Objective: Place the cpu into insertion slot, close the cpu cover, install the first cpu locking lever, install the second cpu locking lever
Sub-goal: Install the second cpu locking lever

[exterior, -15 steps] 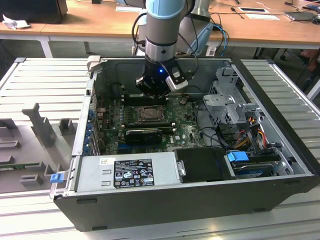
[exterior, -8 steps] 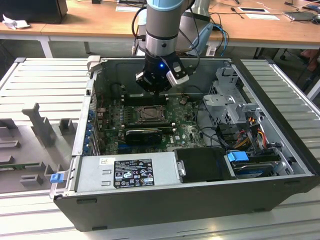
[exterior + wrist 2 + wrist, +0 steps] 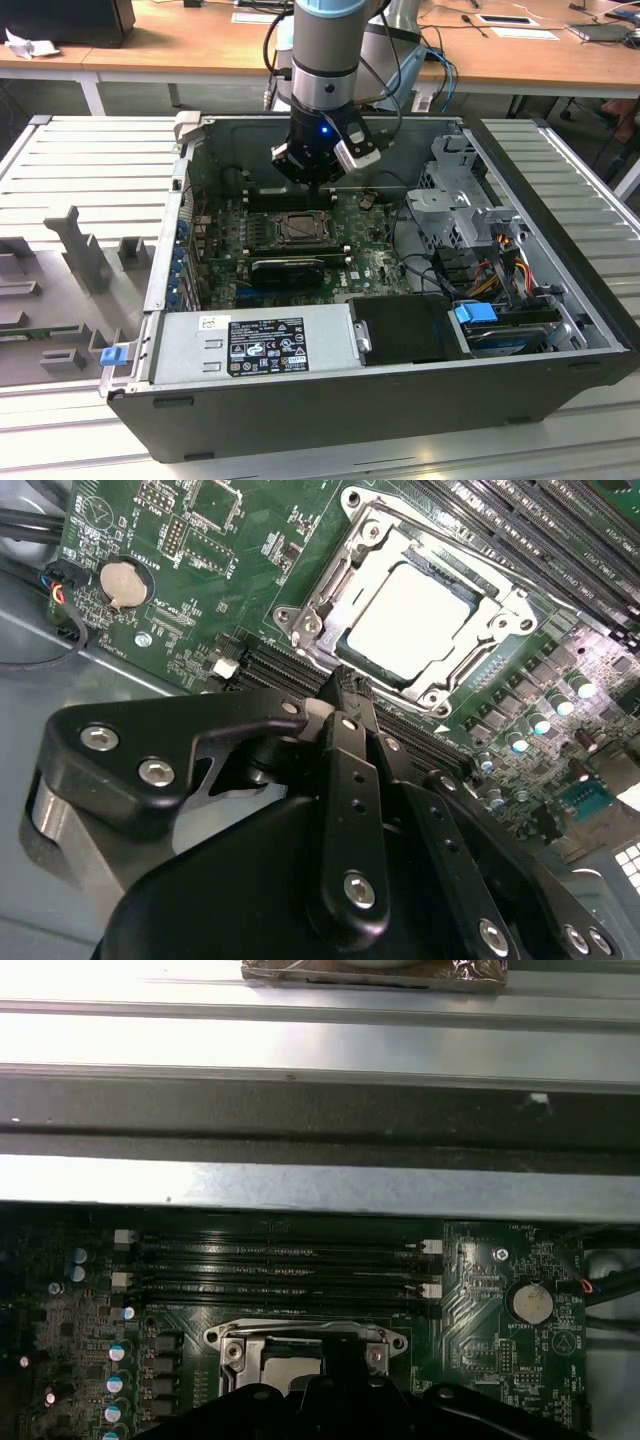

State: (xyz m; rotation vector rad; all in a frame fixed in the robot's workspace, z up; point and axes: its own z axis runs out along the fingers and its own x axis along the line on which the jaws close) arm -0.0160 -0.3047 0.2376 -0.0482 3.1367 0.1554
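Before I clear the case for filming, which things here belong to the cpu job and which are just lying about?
Job in hand:
cpu, seated in the insertion slot
cpu cover
end effector, just above the socket's edge

Lying about:
coin battery
memory slots
power supply
blue clip

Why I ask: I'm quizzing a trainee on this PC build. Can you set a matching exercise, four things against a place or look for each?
Things:
1. cpu
2. coin cell battery
3. gripper
4. power supply

Places or looks:
A. round and silvery, on the green motherboard, apart from the socket
B. pale square lying in the insertion slot
C. black, poised at the socket's edge
D. silver box with a black label, along the case's near wall in the exterior view

Pairs: 1-B, 2-A, 3-C, 4-D
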